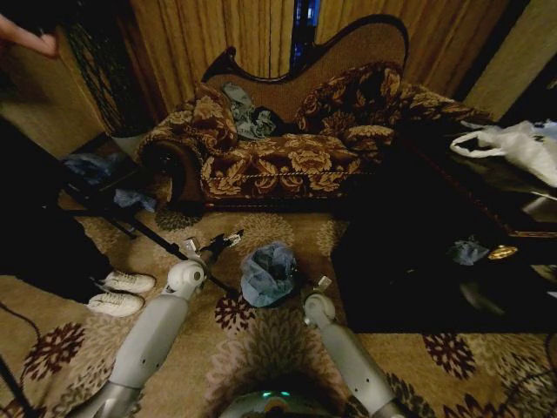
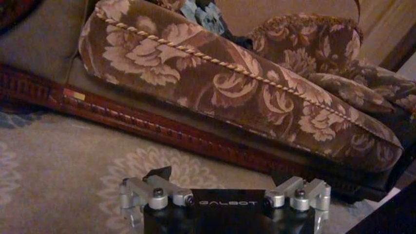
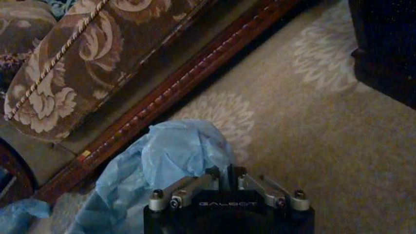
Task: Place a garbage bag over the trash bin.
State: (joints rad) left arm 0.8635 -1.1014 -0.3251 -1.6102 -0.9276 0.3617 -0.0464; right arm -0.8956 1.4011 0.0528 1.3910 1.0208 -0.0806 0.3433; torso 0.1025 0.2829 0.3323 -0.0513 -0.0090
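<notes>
The light blue, wrinkly garbage bag (image 1: 267, 272) sits bunched on the carpet in front of the sofa. It covers the black trash bin, of which just a dark edge (image 1: 294, 298) peeks out below. My right gripper (image 1: 318, 284) is at the bag's right side. In the right wrist view its fingers are shut together (image 3: 225, 171) at the edge of the blue garbage bag (image 3: 172, 156). My left gripper (image 1: 228, 239) hovers left of the bag, apart from it. The left wrist view shows that gripper (image 2: 224, 178) open, facing the sofa base.
A floral sofa (image 1: 278, 165) stands close behind the bag. White sneakers (image 1: 117, 292) and a black stand leg (image 1: 148, 231) lie to the left. A dark low table (image 1: 418, 261) on the right carries a white plastic bag (image 1: 522, 144). Patterned carpet lies in front.
</notes>
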